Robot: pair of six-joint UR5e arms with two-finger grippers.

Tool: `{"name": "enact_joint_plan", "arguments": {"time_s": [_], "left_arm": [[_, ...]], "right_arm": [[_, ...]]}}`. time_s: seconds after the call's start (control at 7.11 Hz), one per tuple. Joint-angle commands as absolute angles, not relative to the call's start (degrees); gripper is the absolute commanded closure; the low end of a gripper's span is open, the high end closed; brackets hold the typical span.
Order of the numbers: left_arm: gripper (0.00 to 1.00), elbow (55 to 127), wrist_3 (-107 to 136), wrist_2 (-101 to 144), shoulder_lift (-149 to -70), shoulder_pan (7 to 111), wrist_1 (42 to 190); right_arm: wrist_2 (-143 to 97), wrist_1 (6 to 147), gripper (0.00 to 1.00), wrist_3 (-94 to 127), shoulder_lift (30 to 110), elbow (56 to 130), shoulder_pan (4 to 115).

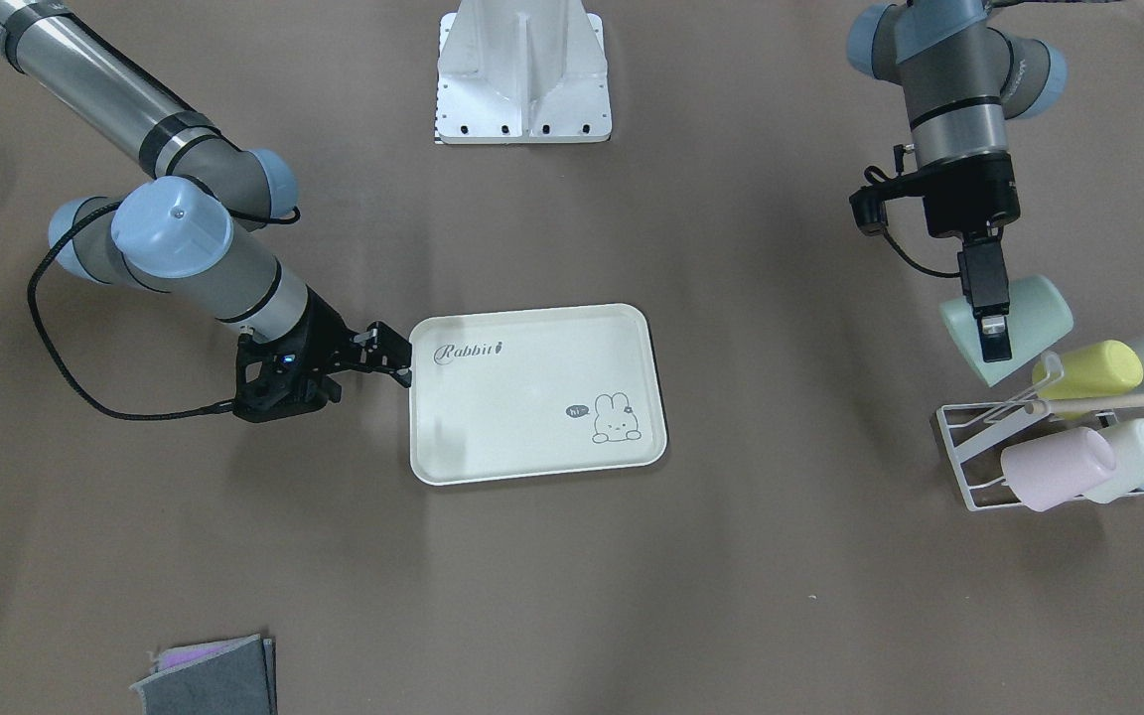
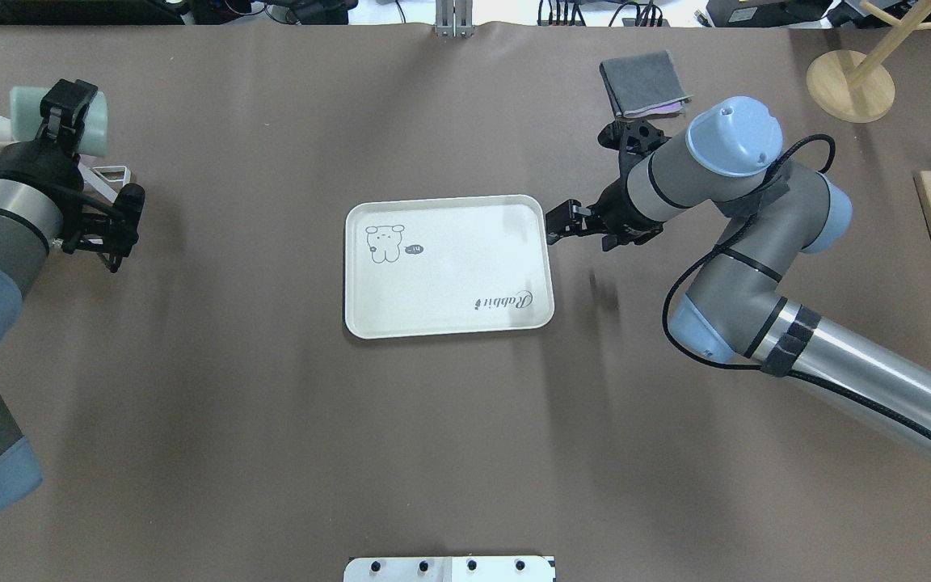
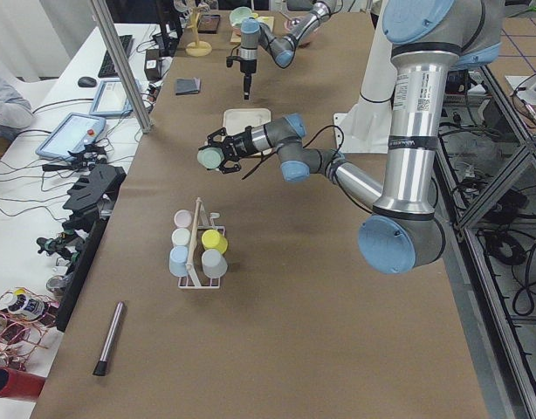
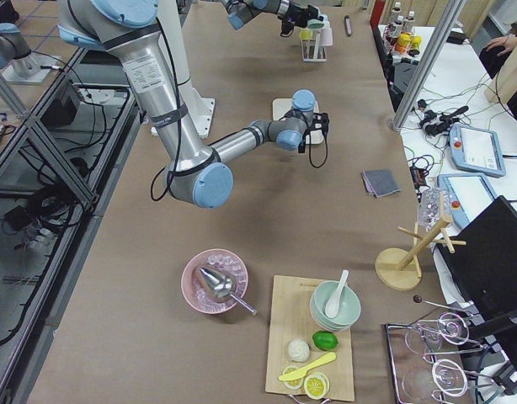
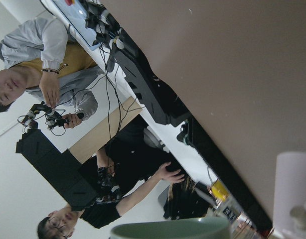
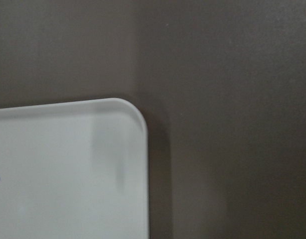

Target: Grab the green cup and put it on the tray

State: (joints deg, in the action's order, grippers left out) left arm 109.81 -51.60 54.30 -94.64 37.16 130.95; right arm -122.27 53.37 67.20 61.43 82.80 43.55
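1. Nearest trouble, I'd say, is the rack (image 1: 951,459) at the end of the table (image 1: 731,556) farthest from the tray (image 1: 522,417). The yellow cup (image 1: 1093,369) on it lies just beside the green cup (image 1: 1039,308). A careless swing could clip it or the rack's wooden rod.
2. The left tool (image 1: 994,336) is closed on the green cup and carries it lying on its side, clear of the table. Smooth, tapered plastic held like that could slide out if the arm jerks.
3. The tray is well apart from the cup, so the carry is long, and any slip would drop the cup short of the tray.
4. At the tray, a tilted set-down or a landing on the raised rim could tip the cup over.
5. At the tray's far short edge the right tool (image 1: 395,356) hovers just beside the rim. Its jaws look parted and it holds nothing. It might crowd that end.
6. The cup sits between the left tool's fingers. One finger (image 1: 987,288) lies along its upper wall.
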Motion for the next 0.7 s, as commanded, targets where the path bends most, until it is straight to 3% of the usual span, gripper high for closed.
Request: {"name": "enact_joint_plan", "arguments": {"time_s": [0.0,0.42,0.56], "left_arm": [[0.59,107.60,-27.44,64.48,-101.90,36.48,131.04],[0.58,96.38,-0.19,63.90,-115.81,25.45,132.96],[0.58,88.15,7.22,63.72,-118.45,24.53,140.72]], "right_arm": [[-122.17,53.96,0.00,64.71,64.85,84.54,47.62],[-122.96,60.17,0.00,38.25,70.90,86.12,56.84],[-122.96,60.55,0.00,32.23,73.02,86.22,58.61]]}}
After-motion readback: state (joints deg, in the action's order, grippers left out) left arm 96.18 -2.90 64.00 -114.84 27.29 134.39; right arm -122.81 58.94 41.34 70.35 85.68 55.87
